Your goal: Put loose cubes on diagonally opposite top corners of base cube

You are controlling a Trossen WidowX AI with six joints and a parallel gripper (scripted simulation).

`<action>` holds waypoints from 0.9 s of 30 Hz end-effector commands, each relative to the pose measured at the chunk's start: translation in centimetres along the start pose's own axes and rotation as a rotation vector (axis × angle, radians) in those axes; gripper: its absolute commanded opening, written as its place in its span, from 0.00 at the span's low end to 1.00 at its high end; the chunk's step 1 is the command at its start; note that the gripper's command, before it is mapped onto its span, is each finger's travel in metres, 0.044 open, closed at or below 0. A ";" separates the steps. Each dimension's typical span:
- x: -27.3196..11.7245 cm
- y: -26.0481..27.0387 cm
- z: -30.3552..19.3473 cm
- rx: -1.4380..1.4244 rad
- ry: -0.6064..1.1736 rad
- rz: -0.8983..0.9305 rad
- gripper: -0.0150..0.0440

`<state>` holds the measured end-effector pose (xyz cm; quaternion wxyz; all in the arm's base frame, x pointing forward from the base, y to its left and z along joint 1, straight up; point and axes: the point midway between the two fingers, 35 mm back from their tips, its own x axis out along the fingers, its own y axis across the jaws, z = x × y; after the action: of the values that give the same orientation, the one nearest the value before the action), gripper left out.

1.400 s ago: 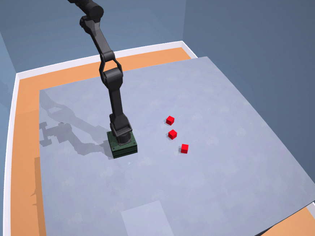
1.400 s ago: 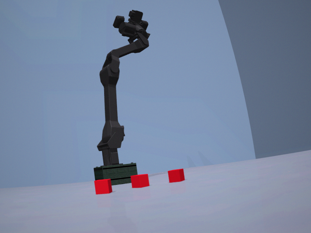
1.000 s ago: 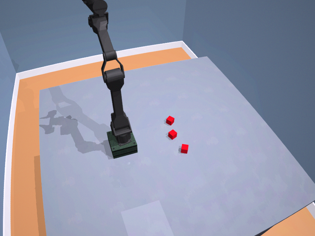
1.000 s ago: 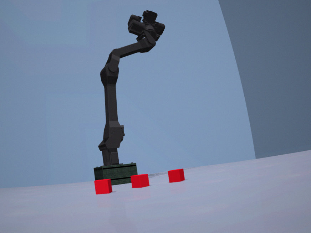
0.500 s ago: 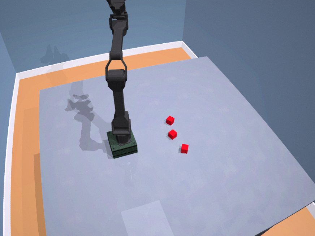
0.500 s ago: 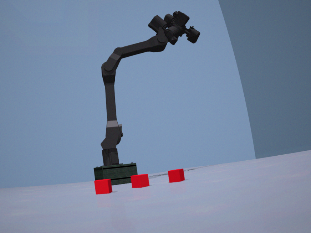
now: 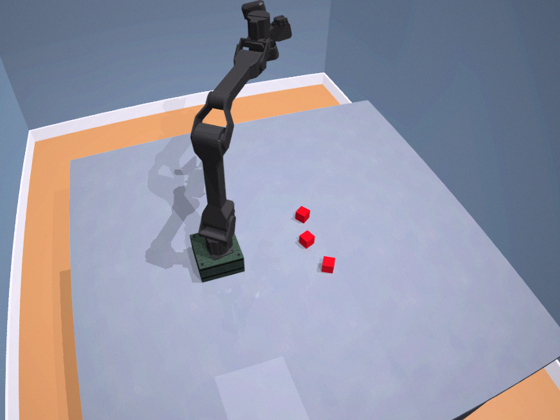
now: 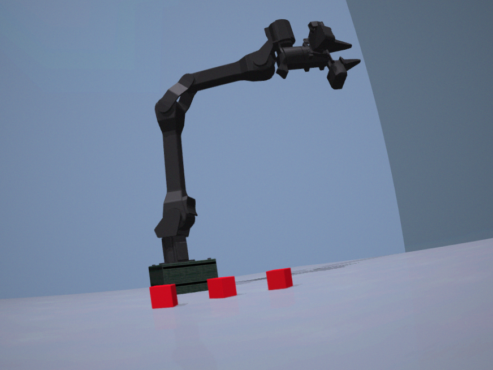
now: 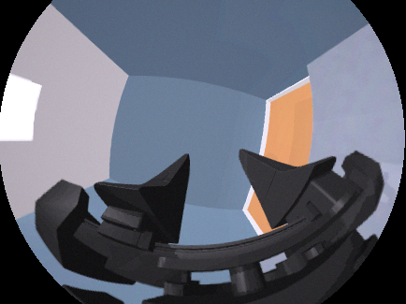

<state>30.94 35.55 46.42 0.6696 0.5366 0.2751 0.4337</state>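
Observation:
Three red cubes of like size sit apart on the grey table. In the top view they run in a bent row: a far cube (image 7: 302, 214), a middle cube (image 7: 306, 239) and a near cube (image 7: 328, 264). In the exterior view there is a left cube (image 8: 163, 296), a middle cube (image 8: 221, 287) and a right cube (image 8: 279, 279). Nothing is stacked on any of them. I cannot tell which is the fixed base cube. My gripper (image 8: 355, 54) (image 9: 215, 155) is open and empty, raised high above the table and pointing roughly sideways. In the top view its fingers are hard to see.
The arm's dark green base block (image 7: 219, 266) (image 8: 191, 274) stands on the table (image 7: 373, 322) (image 8: 288, 328), left of the cubes in the top view. A pale rectangle (image 7: 261, 390) lies at the front of the table. Blue walls stand behind.

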 end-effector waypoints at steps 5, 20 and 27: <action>-4.2 -12.1 6.9 0.074 -0.176 -0.391 0.70; -20.7 -28.8 12.4 0.334 -0.422 -1.047 0.70; -30.0 -33.3 11.0 0.515 -0.489 -1.328 0.70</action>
<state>38.01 6.10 17.34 0.7166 0.4939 0.4516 -0.1965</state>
